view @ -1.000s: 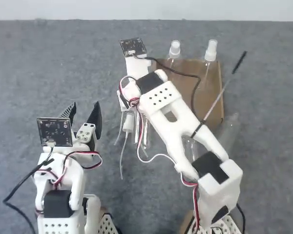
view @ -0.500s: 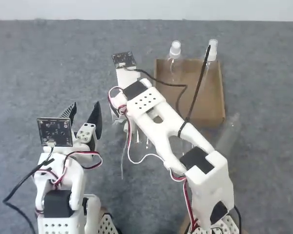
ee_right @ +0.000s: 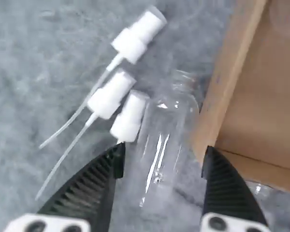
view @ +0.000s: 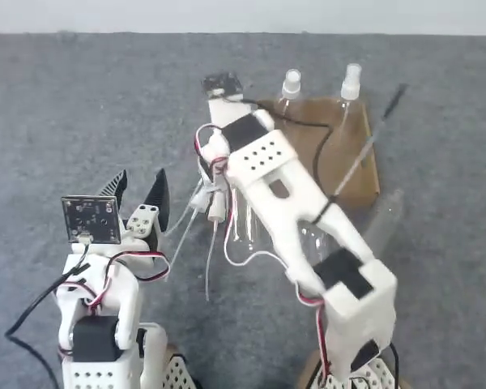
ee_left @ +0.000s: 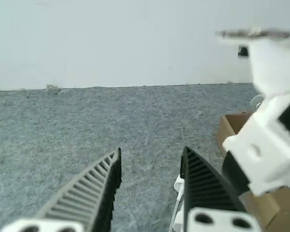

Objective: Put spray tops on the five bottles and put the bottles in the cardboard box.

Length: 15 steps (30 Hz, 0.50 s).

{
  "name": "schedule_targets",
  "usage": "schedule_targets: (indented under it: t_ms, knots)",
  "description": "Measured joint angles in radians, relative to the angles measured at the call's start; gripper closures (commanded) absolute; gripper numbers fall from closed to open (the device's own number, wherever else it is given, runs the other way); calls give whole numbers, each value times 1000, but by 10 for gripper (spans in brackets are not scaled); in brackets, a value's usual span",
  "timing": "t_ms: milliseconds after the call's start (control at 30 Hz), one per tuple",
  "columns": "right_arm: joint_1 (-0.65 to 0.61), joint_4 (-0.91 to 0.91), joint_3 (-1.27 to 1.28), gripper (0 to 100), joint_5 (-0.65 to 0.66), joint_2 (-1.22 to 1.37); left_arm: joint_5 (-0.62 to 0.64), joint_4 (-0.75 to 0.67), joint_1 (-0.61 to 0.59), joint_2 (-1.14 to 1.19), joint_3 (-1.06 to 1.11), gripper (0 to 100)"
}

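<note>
My right gripper is open low over a clear capless bottle that lies on the grey mat, one finger on each side of it. Three white spray tops with thin tubes lie just beside the bottle's neck. The cardboard box edge touches the bottle's other side. From above, the right arm covers this spot; the bottle and spray tops peek out beside it. Two capped bottles stand at the box's far edge. My left gripper is open and holds nothing.
More clear bottles lie on the mat beside the right arm, one under its forearm and one right of the box. A black cable from the right arm crosses above the box. Bare grey mat lies ahead of the left gripper.
The right arm's wrist swung left half a second ago and has come back right, over the bottle and spray tops. The spray tops shifted slightly. The left arm has stayed still.
</note>
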Motion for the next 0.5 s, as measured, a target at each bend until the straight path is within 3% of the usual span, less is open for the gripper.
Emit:
schedule_targets:
  t_ms: [267,400,500]
  knots:
    - [31,166,-3,778,163,-241,0,0,0,0,0,818]
    - [141,256,-2,778,331,-362,0,0,0,0,0,818]
    - [299,258,49,776,411,-453,0,0,0,0,0,818]
